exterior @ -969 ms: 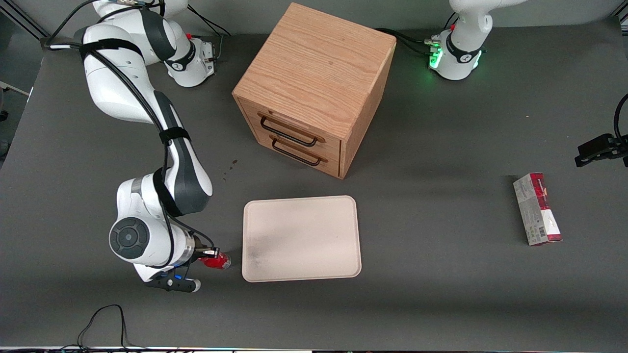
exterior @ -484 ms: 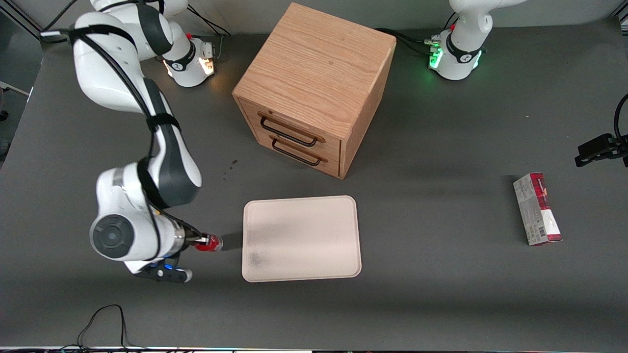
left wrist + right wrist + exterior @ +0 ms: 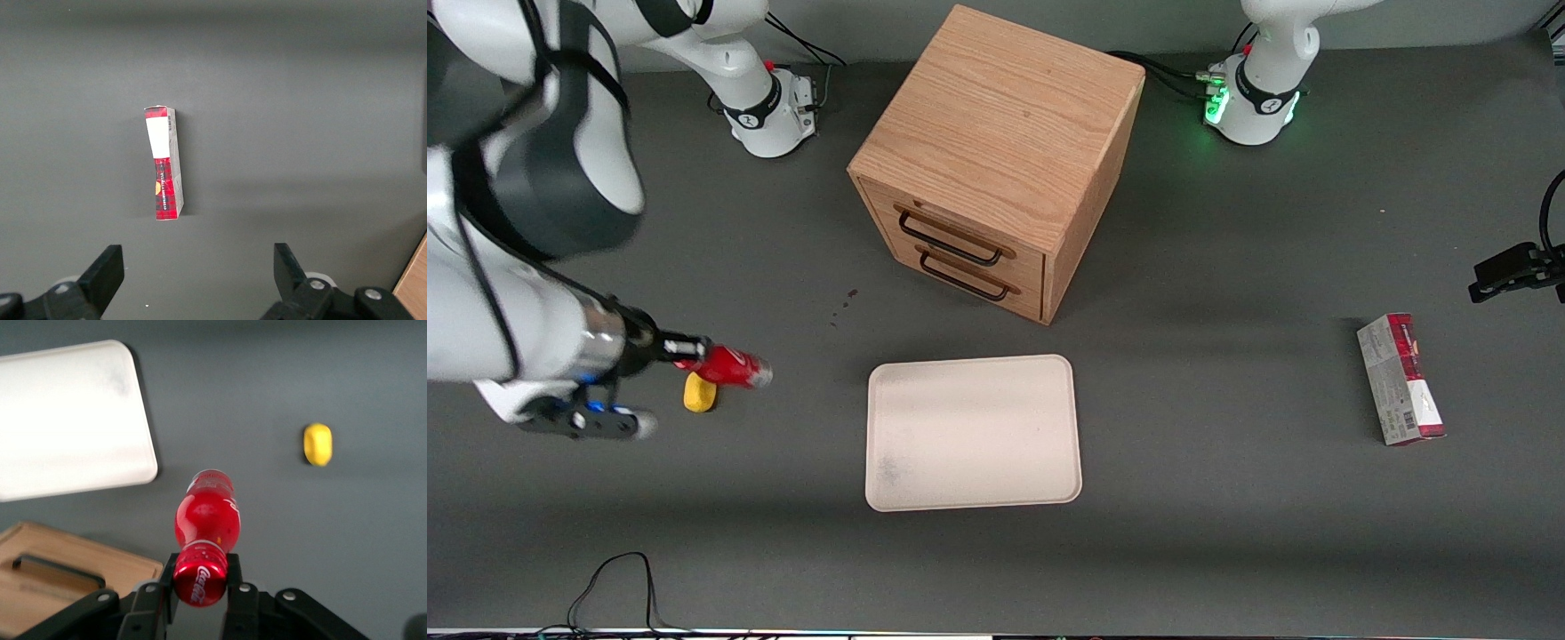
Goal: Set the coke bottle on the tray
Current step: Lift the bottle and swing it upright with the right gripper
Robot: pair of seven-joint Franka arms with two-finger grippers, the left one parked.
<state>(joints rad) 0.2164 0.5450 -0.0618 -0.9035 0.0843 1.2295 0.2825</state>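
The gripper [image 3: 680, 348] is hanging above the desk [image 3: 1227, 533] toward the working arm's end, clenched on the neck of the coke bottle [image 3: 727, 367], just under its red cap. The bottle is hanging nearly upright in the air, its clear base pointing down toward the desk. In the right wrist view the fingers [image 3: 235, 587] are pressing in on either side of the cap of the coke bottle [image 3: 205, 540].

The tray is sitting flat near the middle of the desk, well apart from the bottle, with bare desk lying between them. A yellow lump [image 3: 699, 394] is resting on the desk just below the bottle, partly covered by it in the front view. The wooden drawer cabinet [image 3: 996, 160] is standing farther from the front camera than the tray, a strip of bare desk between them. A red-and-grey carton [image 3: 1400, 380] is lying toward the parked arm's end.

The working arm is running off the picture's edge in the front view, and its bulk is hiding much of the desk beneath it.
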